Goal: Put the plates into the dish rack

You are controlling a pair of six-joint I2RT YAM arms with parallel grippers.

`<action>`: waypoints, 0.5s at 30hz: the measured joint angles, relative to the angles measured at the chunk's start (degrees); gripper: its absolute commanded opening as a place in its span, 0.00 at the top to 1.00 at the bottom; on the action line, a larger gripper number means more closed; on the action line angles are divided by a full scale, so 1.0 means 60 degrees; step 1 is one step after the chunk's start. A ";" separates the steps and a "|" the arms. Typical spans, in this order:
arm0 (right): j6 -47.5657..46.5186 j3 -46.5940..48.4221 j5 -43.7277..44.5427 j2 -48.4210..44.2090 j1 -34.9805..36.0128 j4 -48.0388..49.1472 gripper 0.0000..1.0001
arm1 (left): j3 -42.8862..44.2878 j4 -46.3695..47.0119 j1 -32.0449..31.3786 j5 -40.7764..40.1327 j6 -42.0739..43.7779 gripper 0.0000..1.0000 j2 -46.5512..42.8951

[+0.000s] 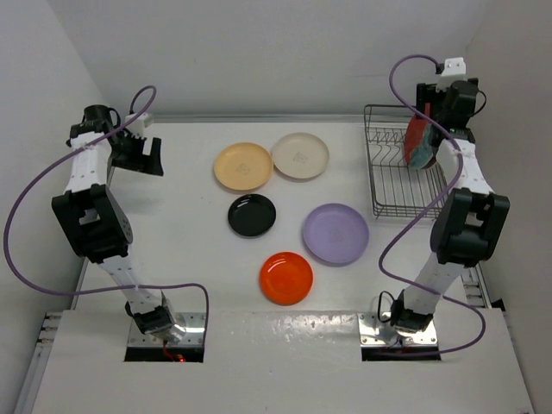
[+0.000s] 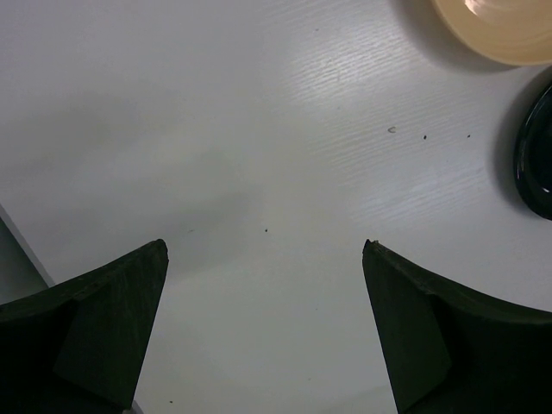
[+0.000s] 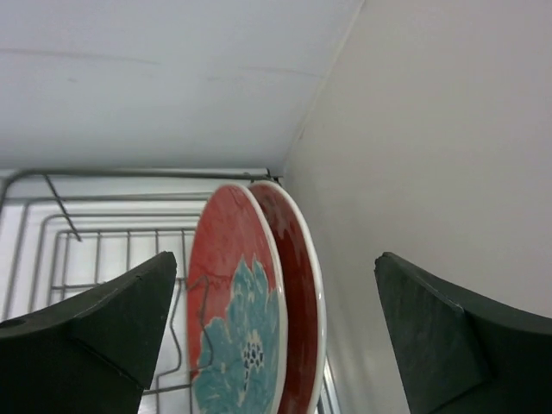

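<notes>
Two red plates with a teal flower stand upright side by side at the far right end of the wire dish rack. My right gripper hangs over them, open. In the right wrist view its fingers straddle the front plate and the back plate without touching either; the rack's wires run off to the left. On the table lie the yellow-orange, cream, black, lilac and orange-red plates. My left gripper is open and empty at the far left.
The right wall stands close beside the rack's end. In the left wrist view, between the fingers of the left gripper is bare white table, with the yellow-orange plate's rim and the black plate's edge at the right.
</notes>
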 measured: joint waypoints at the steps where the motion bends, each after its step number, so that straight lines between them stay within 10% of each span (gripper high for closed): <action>1: -0.0011 0.0073 -0.0044 -0.0120 0.0029 -0.0142 0.00 | -0.0004 -0.0022 -0.0051 -0.0040 0.0033 0.00 0.0000; 8: 0.0441 0.0328 -0.0051 -0.2240 0.1424 -0.2696 0.00 | -0.1158 0.0313 -0.1443 -0.1894 0.0623 0.00 -0.0637; 15: 0.3519 -0.3934 -0.0226 -0.6841 0.2510 -0.3453 0.00 | -0.1177 0.0958 -0.3672 -0.5464 0.0860 0.00 -0.1195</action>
